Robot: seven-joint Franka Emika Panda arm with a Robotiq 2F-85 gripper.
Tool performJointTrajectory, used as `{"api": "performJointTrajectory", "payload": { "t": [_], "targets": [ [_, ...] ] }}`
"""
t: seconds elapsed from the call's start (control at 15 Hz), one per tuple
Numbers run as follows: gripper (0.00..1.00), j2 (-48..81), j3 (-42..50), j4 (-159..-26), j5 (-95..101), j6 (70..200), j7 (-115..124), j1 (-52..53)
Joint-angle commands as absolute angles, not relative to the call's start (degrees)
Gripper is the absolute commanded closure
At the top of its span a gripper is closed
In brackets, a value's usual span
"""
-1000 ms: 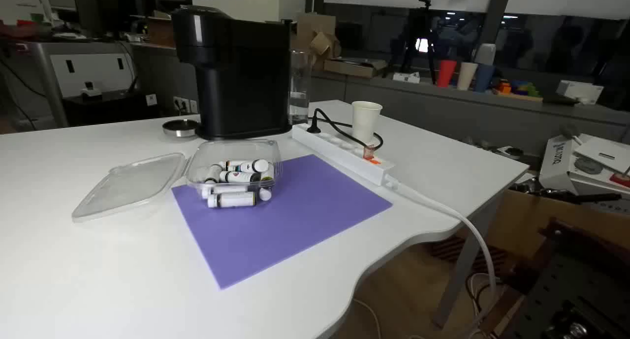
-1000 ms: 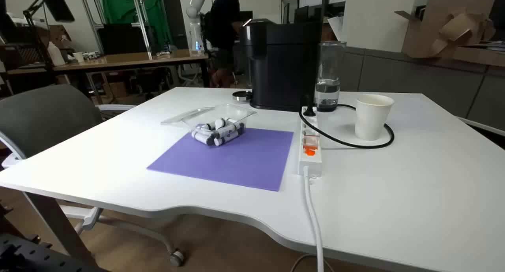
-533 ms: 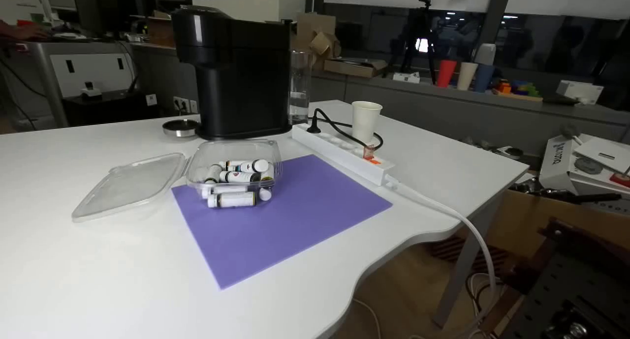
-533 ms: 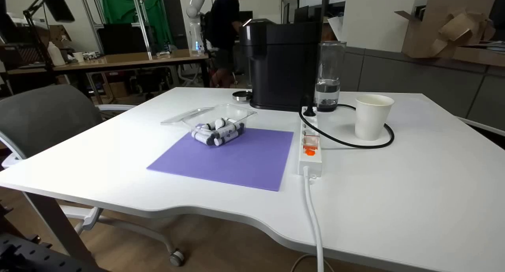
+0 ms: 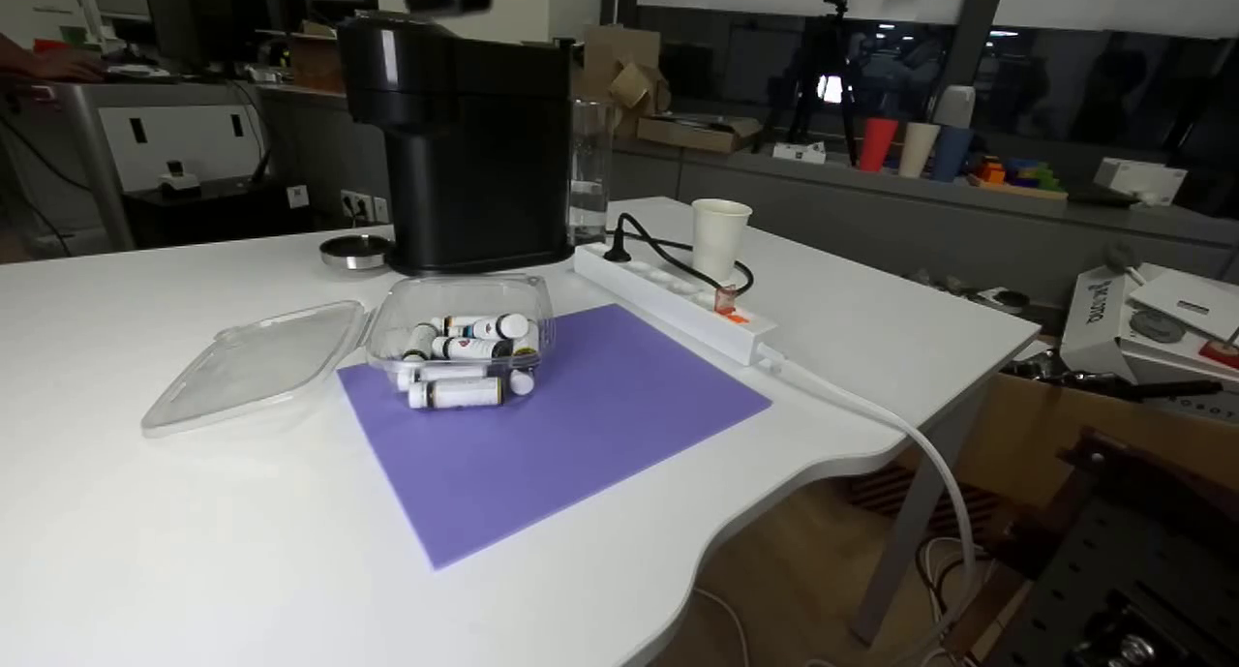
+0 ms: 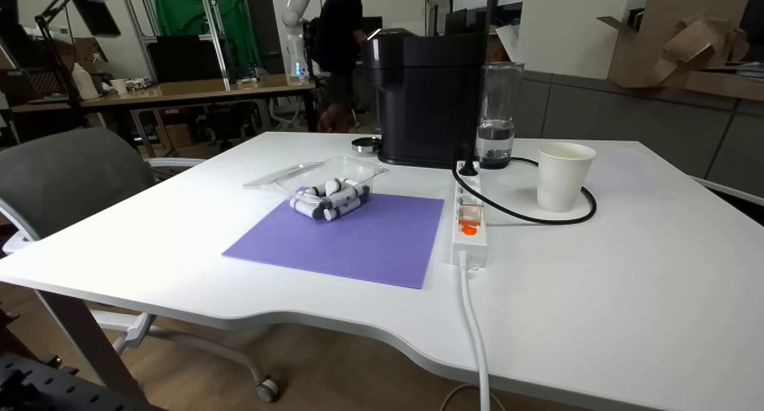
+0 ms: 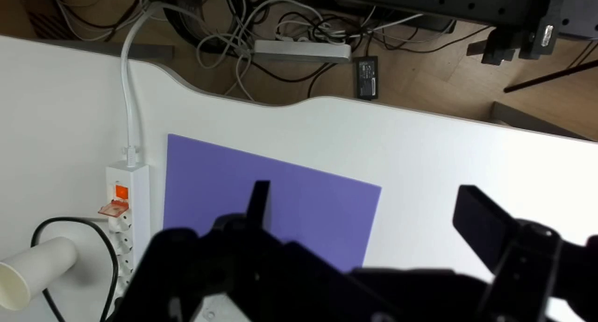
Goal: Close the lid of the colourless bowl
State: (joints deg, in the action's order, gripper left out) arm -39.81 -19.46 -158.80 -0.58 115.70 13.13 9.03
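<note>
Clear, shallow plastic lid (image 5: 256,369) lies open on the white table (image 5: 194,531), beside the low see-through plastic bowl (image 5: 455,297); free edge points away from it, apparent long axis upper right to lower left in an exterior view. Black two-fingered gripper (image 7: 366,204) spread wide. White cardboard box (image 5: 1096,336): "OTIQ" partly legible. Labels on white cylindrical bottles (image 5: 469,348) unreadable.

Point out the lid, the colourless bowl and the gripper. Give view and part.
Lid (image 5: 256,367): in an exterior view, middle of its clear panel.
Colourless bowl (image 5: 465,296): in an exterior view, bare upper part of its far wall.
Gripper (image 7: 366,207): wrist view, the gap midway between its fingertips.
</note>
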Motion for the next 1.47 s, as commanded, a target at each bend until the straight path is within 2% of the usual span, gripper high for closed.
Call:
{"api": "performJointTrajectory", "payload": {
  "t": [0.0,0.47,0.8,0.87,0.93,1.2,1.4],
  "targets": [
    [0.0,-31.75,-16.09,-157.48,2.28,119.4,12.03,6.56],
    [0.0,-11.04,-14.66,-150.24,25.8,131.42,14.32,-3.11],
    [0.0,2.07,-12.81,-141.38,41.71,135.8,10.69,0.2],
    [0.0,2.81,-12.57,-140.08,44.57,135.22,13.07,1.39],
    [0.0,-0.68,-11.05,-144.21,40.64,136.27,11.82,1.73],
    [0.0,2.94,-10.82,-140.86,42.89,136.26,11.93,3.33],
    [0.0,5.35,-9.78,-139.38,51.75,136.96,16.67,5.3]
  ]
}}
